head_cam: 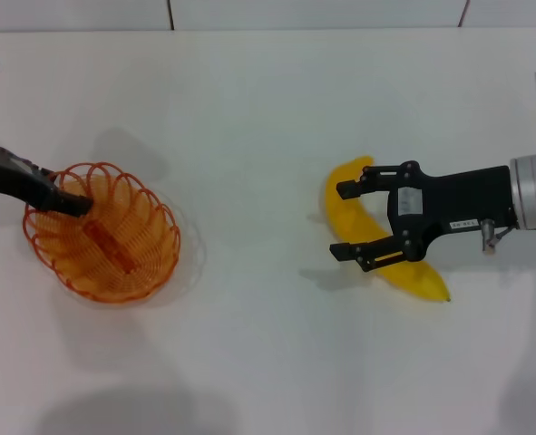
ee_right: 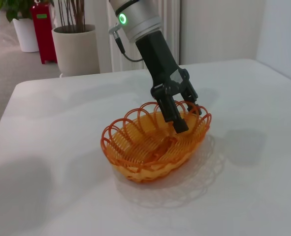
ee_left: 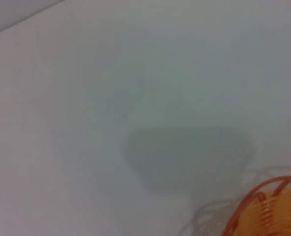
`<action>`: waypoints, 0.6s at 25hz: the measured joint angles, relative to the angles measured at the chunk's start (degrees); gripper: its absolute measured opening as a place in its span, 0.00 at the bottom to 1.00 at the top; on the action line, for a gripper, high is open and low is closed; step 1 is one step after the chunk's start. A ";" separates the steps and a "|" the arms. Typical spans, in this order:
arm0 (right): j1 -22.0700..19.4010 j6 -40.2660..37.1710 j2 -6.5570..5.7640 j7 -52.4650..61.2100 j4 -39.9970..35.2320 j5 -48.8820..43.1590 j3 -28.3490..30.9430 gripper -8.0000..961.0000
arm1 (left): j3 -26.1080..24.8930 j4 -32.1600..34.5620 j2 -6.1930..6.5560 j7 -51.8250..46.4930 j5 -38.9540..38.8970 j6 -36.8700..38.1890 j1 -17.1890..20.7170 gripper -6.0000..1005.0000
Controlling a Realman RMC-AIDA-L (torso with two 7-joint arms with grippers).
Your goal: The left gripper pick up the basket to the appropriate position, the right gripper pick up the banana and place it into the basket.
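Left gripper straddles basket rim; banana well apart.

The left tool straddles the far rim of the orange basket on the white table.

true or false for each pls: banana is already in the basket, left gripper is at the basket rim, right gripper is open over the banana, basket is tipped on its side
1. The banana is already in the basket. False: it lies on the table, apart from the basket.
2. The left gripper is at the basket rim. True: one finger is inside the rim, one outside.
3. The right gripper is open over the banana. True.
4. The basket is tipped on its side. False: it sits upright, opening upward.
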 joint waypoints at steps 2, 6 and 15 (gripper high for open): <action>-0.01 0.00 0.00 0.03 0.00 0.03 0.04 0.92 | -0.02 0.20 -0.01 -0.03 -0.23 -0.09 0.04 0.78; -0.11 0.00 0.00 0.04 0.00 0.13 0.06 0.92 | -0.67 0.38 0.18 -0.15 -0.87 -0.14 0.20 0.69; -0.17 0.00 0.00 0.07 0.00 0.27 0.06 0.92 | -0.65 0.46 0.19 0.22 -0.95 -0.14 0.33 0.32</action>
